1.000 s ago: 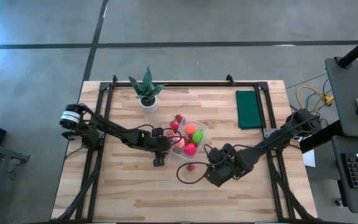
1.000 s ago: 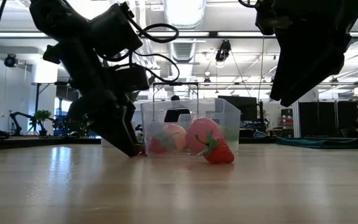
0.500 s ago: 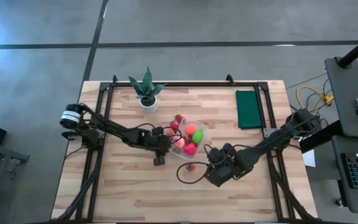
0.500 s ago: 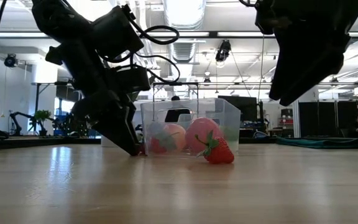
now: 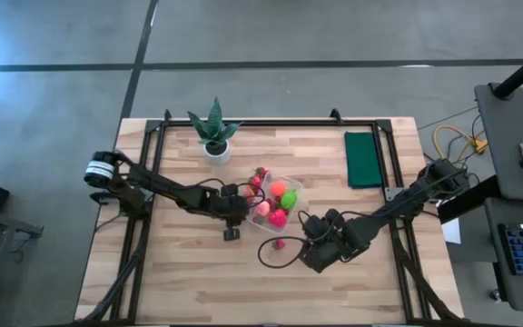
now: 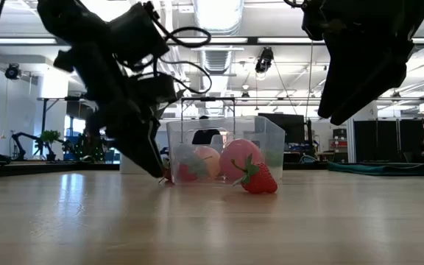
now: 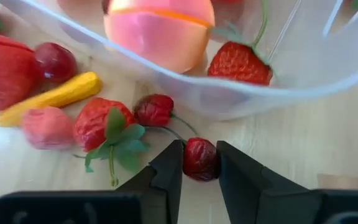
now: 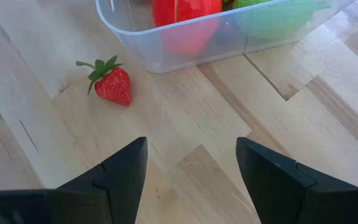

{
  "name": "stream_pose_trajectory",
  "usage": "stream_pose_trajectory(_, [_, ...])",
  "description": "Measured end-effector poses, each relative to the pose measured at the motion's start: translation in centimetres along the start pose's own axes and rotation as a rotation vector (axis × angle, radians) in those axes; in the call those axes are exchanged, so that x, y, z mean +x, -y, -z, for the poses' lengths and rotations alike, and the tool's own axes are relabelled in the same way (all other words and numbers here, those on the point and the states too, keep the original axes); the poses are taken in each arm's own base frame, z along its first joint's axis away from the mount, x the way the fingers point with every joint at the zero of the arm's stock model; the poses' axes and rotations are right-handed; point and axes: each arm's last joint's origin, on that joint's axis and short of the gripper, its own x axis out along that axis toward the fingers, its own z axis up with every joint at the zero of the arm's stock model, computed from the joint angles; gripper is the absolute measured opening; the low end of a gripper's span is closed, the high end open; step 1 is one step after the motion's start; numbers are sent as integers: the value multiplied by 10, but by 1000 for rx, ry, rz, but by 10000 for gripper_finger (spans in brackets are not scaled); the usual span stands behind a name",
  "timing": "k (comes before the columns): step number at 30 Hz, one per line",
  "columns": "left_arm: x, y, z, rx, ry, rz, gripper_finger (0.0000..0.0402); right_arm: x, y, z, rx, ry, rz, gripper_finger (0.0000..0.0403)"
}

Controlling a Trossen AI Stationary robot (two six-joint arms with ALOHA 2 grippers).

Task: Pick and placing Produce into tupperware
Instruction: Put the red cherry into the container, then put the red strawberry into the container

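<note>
One cherry [image 7: 199,158] between left fingers [image 7: 166,171], stem toward tupperware [image 7: 260,93]

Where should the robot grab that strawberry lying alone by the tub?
Probably across its red body, from above. The strawberry lies on its side on the table, clear of the tub, leaves to one end. The open right gripper hovers nearby; its fingers should straddle the plump middle.

You can't see the tupperware [image 7: 241,93] whole in the left wrist view — its far side runs off the top edge. At upper left, a red piece [image 7: 2,81] is cropped, kind unclear.
</note>
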Motion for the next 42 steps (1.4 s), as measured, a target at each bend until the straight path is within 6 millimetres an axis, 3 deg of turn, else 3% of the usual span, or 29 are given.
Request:
stream_pose_trajectory(7, [-45,-3,-23,-15,112,20,74,0,0,0,2,-2,4,238])
stream_pose_trajectory(12, [-81,-5,-41,-39,298,48,74,1,1,1,-11,-4,8,238])
stream_pose_trajectory(15, [-92,-5,-51,-20,424,62,74,1,2,2,-14,-4,8,238])
stream_pose_trajectory(19, [-85,-2,-61,-13,479,98,74,2,2,2,-17,-7,14,238])
stream_pose_trajectory(25, [-38,7,-60,-27,316,135,79,2,2,2,11,-12,6,238])
stream_pose_trajectory(27, [-32,9,-67,-63,327,143,87,2,2,2,28,-24,-1,238])
stream_pose_trajectory(34, [-32,10,-78,-91,337,146,151,2,-1,3,50,-65,-42,238])
stream_pose_trajectory(42, [-53,6,-67,-172,255,144,230,0,-14,-3,62,-8,-172,238])
